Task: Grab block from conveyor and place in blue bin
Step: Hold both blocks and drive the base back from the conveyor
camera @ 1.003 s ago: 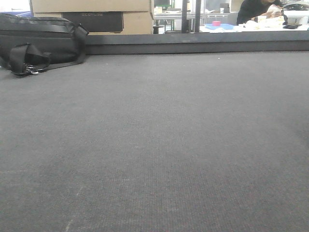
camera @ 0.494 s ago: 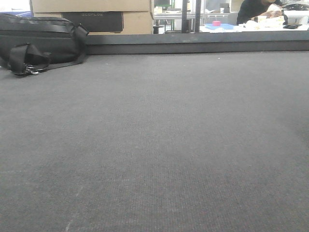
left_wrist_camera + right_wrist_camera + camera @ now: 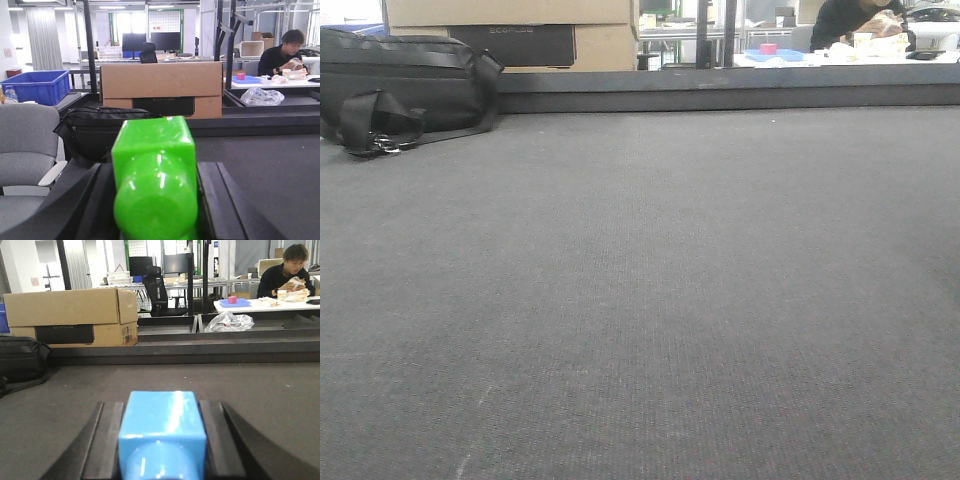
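Blocks are already in hand on both sides, fwiw. The green block [image 3: 154,170] sits clamped in your left gripper [image 3: 156,210], jaws closed to its width with a dark finger pressed on each flank. Same deal on the right: the blue block [image 3: 162,422] is pinched in the right gripper [image 3: 162,445], both held just above the conveyor [image 3: 640,300].

Looking outward, the belt is bare in the front view, with only the black bag [image 3: 400,85] parked at its far left edge and the cardboard box [image 3: 161,82] behind it. Over the last second nothing on that belt has changed. No new block has rolled in, and only the person [image 3: 285,270] at the far table shifts a bit.

So I'd say the picking part is done and what's left is the carry. The blue bin [image 3: 35,86] is well off to the left, past the grey chair [image 3: 25,145], so you've got a long swing ahead.
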